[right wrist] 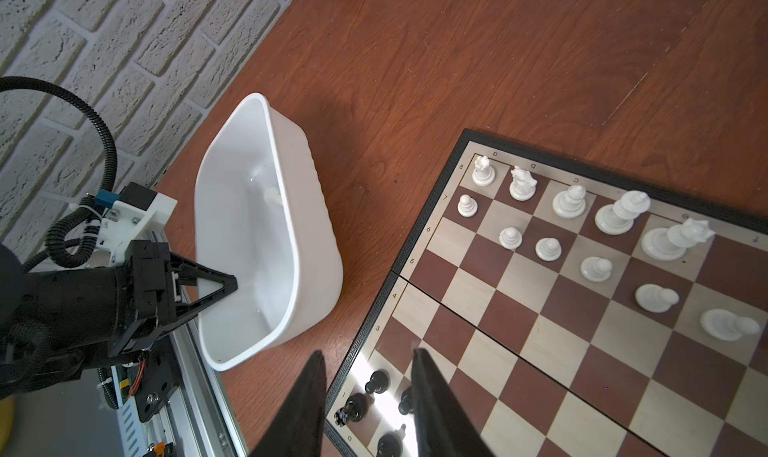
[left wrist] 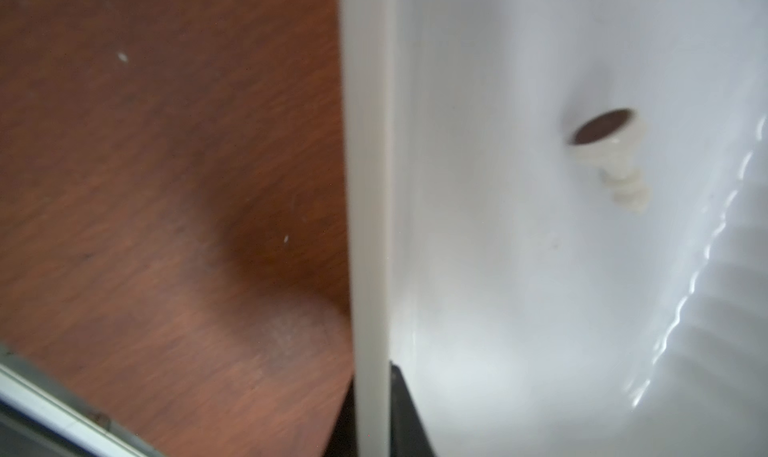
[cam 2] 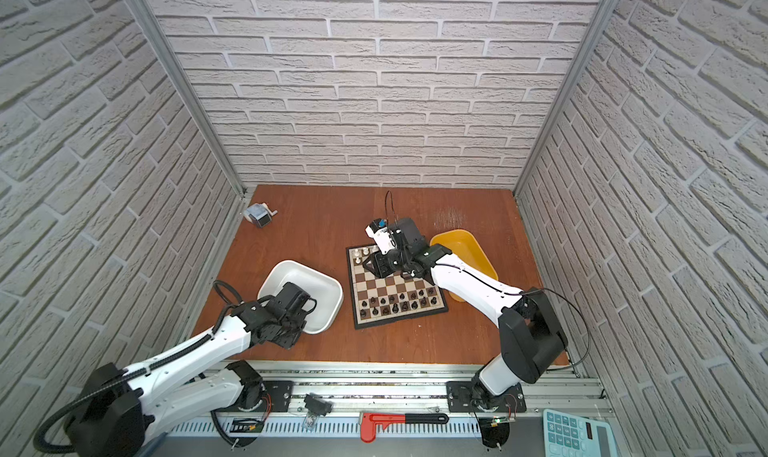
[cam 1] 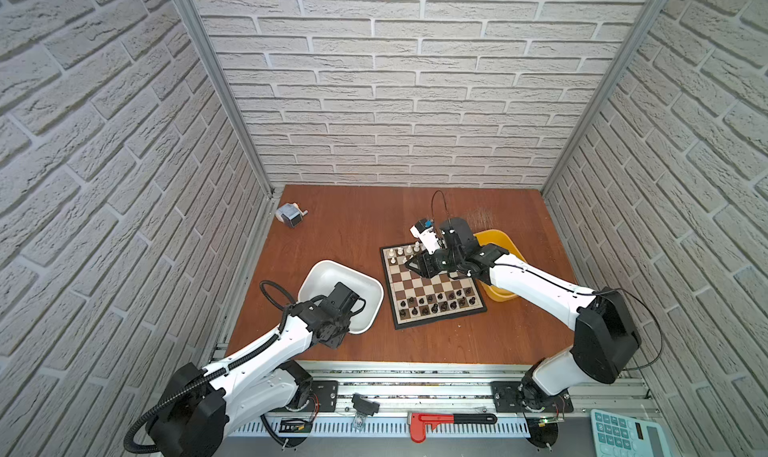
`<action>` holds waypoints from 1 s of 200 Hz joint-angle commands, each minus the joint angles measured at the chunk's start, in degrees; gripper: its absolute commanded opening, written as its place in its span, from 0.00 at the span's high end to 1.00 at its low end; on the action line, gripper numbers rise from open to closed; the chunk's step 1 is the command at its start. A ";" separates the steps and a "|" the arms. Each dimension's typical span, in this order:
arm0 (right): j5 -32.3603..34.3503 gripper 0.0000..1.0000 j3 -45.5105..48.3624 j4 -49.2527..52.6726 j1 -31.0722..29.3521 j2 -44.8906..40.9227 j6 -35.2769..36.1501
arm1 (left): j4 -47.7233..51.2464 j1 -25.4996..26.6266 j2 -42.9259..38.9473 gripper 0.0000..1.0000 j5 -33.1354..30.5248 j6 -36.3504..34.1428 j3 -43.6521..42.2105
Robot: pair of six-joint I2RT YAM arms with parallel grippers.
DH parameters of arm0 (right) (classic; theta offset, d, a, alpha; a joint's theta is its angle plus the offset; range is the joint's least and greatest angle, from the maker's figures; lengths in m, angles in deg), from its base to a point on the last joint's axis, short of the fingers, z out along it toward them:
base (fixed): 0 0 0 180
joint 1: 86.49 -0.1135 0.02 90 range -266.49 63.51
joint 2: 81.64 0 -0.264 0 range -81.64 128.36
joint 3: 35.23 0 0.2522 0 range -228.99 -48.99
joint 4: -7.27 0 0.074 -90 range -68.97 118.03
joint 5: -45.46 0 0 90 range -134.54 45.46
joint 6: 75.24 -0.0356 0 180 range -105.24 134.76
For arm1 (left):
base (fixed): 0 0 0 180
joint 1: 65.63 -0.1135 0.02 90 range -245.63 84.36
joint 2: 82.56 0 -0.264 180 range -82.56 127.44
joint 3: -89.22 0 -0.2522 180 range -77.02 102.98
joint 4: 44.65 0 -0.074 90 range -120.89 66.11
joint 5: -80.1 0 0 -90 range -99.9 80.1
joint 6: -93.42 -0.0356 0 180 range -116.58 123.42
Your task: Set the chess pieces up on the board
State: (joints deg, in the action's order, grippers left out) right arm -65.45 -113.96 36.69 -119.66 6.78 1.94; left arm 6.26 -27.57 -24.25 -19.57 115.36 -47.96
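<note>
Your right gripper hangs over the board w/ jaws apart, nothing btwn them. Your left gripper sits at the white tub near rim, apparently astride the wall in the left wrist view; can't tell if it's clamped on it or loose. One white piece lies on its side in that tub, brown base showing. White pcs stand at the board's far end, black pcs on the near two rows. Yellow tub is just beside the board's right edge, partly under your right arm.
</note>
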 commanded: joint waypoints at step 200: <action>-2.29 0.66 -4.98 -1.58 -0.32 5.71 1.14 | 14.27 -16.72 16.40 0.10 -2.75 -71.59 25.62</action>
State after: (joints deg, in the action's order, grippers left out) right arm -66.50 -116.89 36.67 -119.66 12.66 2.14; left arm 18.76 -41.12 -10.79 -27.33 54.23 -20.64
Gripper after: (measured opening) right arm 0.341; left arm 0.938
